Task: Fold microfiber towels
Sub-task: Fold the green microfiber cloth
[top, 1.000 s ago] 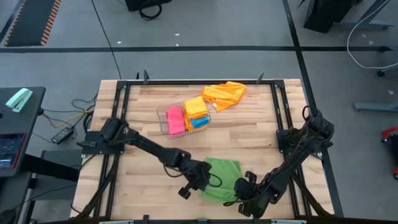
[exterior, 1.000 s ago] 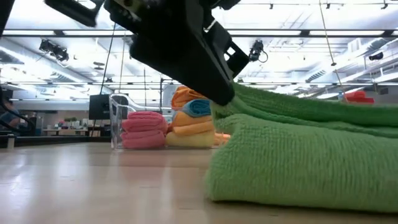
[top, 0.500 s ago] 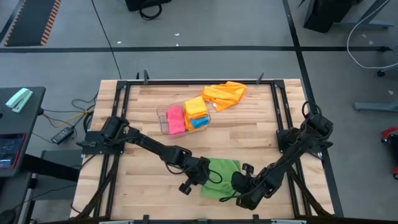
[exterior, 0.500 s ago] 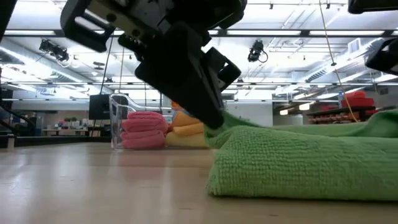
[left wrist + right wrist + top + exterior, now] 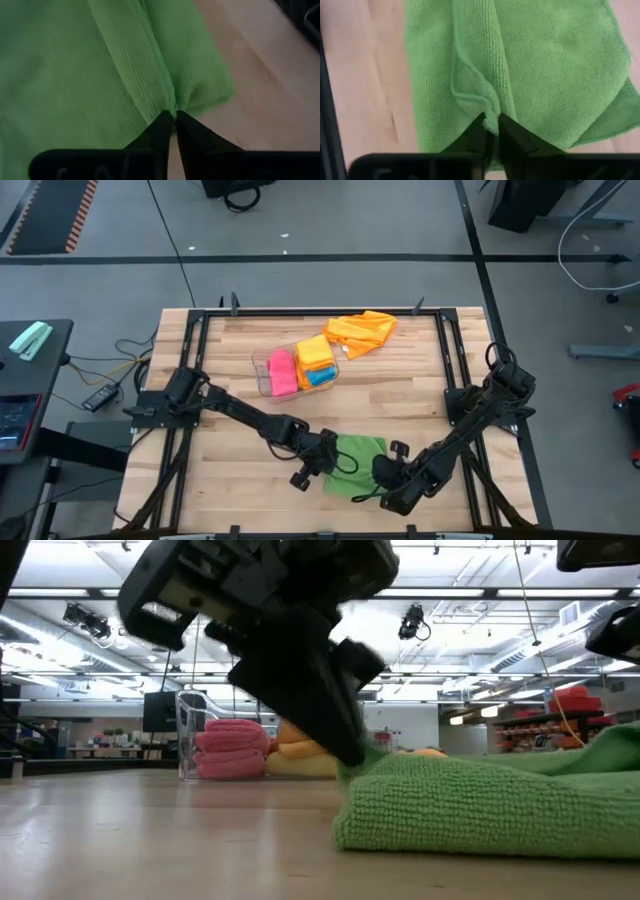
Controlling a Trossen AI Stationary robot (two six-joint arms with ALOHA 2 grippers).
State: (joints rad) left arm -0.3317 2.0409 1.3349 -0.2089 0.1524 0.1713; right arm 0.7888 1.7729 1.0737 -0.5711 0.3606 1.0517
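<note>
High view first, reading from the left side of the worktop (image 5: 420, 395): the left arm reaches in from the left edge, and the left claw (image 5: 318, 467) sits at the left edge of the green towel (image 5: 360, 452), which lies near the front of the worktop, between the two arms. Its own wrist view shows the fingers nearly together, pinching a ridge of green cloth at the towel's edge. Farther back, near the middle, the clear bin (image 5: 266, 376) holds a pink towel (image 5: 283, 372), a yellow towel (image 5: 315, 350) and a blue towel (image 5: 320, 376), already folded; a loose orange towel (image 5: 362, 330) lies just beside the bin's right end. On the right, the right claw (image 5: 379, 476) meets the green towel's front right corner, and its wrist view shows a narrow pinch on a fold of the cloth, layers already doubled over.

To finish this fold cleanly, I judge that both pinches should let go only once the edges lie matched, then lift straight up so the nap does not drag the top layer askew.

Much of the towel's left part hides under the left claw in the overhead picture. At table height a dark arm blocks the bin's right half, and the towel's right end runs out of frame.
</note>
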